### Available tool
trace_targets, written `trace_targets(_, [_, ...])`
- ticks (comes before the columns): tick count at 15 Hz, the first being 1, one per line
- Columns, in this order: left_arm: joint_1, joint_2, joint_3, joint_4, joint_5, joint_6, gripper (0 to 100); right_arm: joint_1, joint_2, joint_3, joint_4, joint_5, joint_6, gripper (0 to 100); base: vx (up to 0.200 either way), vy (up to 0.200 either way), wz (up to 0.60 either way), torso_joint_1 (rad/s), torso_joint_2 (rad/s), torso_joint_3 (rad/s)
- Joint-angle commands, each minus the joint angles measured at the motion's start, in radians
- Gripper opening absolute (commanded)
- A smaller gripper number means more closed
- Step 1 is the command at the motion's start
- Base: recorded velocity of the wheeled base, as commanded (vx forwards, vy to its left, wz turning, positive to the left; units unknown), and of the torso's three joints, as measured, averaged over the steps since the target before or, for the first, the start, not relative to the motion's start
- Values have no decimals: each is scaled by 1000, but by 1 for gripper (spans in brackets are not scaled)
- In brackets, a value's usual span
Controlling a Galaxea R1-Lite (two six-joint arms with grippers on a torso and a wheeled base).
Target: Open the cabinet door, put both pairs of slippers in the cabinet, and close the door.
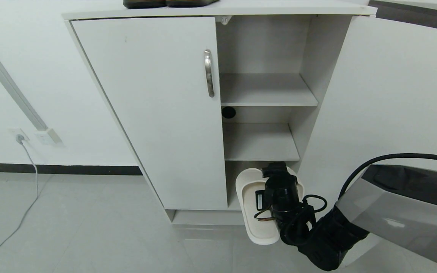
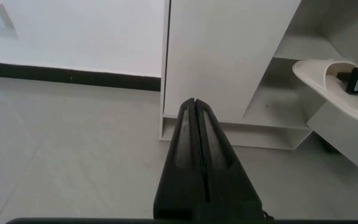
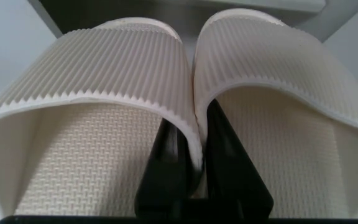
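A pair of white slippers (image 1: 249, 197) hangs at the mouth of the cabinet's bottom compartment, toes pointing inward. My right gripper (image 1: 276, 175) is shut on the slippers' two inner edges, pinching them together (image 3: 190, 134); the ribbed straps (image 3: 104, 74) sit side by side ahead of the fingers. A second, dark pair of slippers (image 1: 165, 3) rests on the cabinet top (image 1: 279, 8). The right cabinet door (image 1: 385, 94) is swung open and the left door (image 1: 154, 113) is closed. My left gripper (image 2: 195, 111) is shut on nothing, low over the floor and facing the cabinet, with the white slippers (image 2: 328, 78) off to one side.
Two bare shelves (image 1: 266, 91) (image 1: 260, 143) sit above the bottom compartment. The closed door carries a metal handle (image 1: 208, 74). A wall socket with a grey cable (image 1: 20, 137) is at the far left, and grey floor (image 1: 70, 220) lies open in front.
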Motion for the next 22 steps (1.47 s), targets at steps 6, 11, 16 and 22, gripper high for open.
trace_targets(6, [1, 1, 1, 0, 6, -2, 0, -9, 57, 18, -274, -10, -116, 0, 0, 0, 0, 2, 2, -50])
trace_targets(11, [1, 1, 1, 0, 5, -3, 0, -13, 76, 18, -307, -9, -139, 0, 0, 0, 0, 0, 0, 0])
trace_targets(16, [1, 1, 1, 0, 5, -3, 0, -13, 74, 14, -308, -10, -141, 0, 160, 0, 0, -2, 2, 1])
trace_targets(22, [1, 1, 1, 0, 8, -5, 0, -27, 76, -14, -300, -2, -141, 0, 200, 0, 0, 6, 2, 3])
